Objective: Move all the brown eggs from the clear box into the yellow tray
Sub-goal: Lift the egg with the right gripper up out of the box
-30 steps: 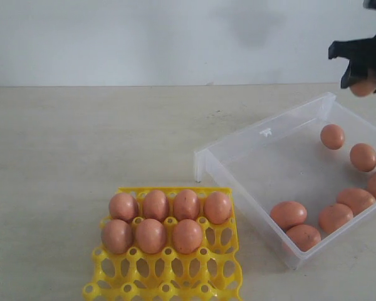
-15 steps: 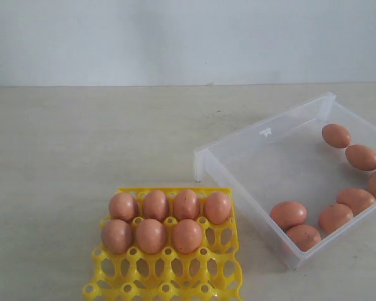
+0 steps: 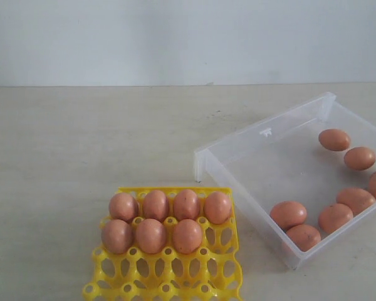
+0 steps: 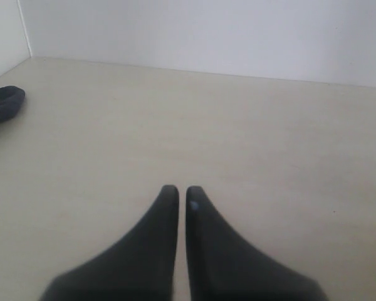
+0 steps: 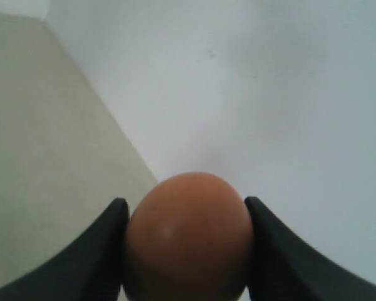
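Right gripper (image 5: 187, 202), pinching one brown egg (image 5: 188, 244), has left the exterior's upper right; yellow tray (image 3: 169, 190) holds seven, eighth socket likely next. Left gripper (image 4: 178, 191) pressed together.

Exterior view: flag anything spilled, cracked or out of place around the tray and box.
Nothing stands out. Seven brown eggs sit in sockets of the yellow tray; the others lie loose in the clear box, no cracks showing, none on the table. The right claw grips one more egg.
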### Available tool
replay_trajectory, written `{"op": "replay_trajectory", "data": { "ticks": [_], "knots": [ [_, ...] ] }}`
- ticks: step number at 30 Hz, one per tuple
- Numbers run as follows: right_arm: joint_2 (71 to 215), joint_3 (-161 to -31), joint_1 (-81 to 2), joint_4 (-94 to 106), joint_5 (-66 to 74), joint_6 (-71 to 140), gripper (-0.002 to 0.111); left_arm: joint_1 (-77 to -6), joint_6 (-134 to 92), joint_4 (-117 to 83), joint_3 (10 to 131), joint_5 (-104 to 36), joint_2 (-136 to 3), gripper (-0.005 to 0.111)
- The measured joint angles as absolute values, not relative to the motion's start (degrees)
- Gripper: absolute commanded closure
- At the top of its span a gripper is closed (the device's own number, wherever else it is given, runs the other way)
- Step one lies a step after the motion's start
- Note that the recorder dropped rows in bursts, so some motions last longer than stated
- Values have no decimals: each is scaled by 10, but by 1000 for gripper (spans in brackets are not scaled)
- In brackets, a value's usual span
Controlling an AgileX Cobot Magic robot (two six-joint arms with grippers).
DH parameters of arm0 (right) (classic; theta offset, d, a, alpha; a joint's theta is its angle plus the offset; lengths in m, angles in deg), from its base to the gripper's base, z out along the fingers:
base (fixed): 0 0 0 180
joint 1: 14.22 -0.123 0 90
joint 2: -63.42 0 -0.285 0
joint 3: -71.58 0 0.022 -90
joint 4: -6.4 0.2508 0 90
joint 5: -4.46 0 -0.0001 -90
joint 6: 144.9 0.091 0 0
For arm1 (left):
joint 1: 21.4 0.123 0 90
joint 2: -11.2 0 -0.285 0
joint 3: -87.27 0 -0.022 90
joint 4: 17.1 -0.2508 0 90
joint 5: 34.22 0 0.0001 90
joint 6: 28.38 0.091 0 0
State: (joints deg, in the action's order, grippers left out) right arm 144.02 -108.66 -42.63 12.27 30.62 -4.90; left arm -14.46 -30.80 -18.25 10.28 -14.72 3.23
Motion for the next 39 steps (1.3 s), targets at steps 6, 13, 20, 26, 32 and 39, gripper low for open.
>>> {"op": "replay_trajectory", "data": {
  "ticks": [6, 13, 20, 26, 32, 39],
  "knots": [
    [1441, -970, -492, 105, 284, -206, 108, -145, -308, -183, 103, -147, 32, 103],
    [1443, -810, -494, 35, 174, -397, 108, -145, -308, -183, 103, -147, 32, 103],
    [1443, -797, -412, 37, 128, 41, 109, -145, -308, -183, 103, -147, 32, 103],
    [1443, -797, -364, -124, 185, 81, 109, -145, -308, -183, 103, -147, 32, 103],
    [1443, -797, -332, -490, 296, 281, 109, -145, -308, -183, 103, -147, 32, 103],
    [1443, -797, -278, -874, 318, 897, 109, -145, -308, -183, 103, -147, 32, 103]
  ]
}}
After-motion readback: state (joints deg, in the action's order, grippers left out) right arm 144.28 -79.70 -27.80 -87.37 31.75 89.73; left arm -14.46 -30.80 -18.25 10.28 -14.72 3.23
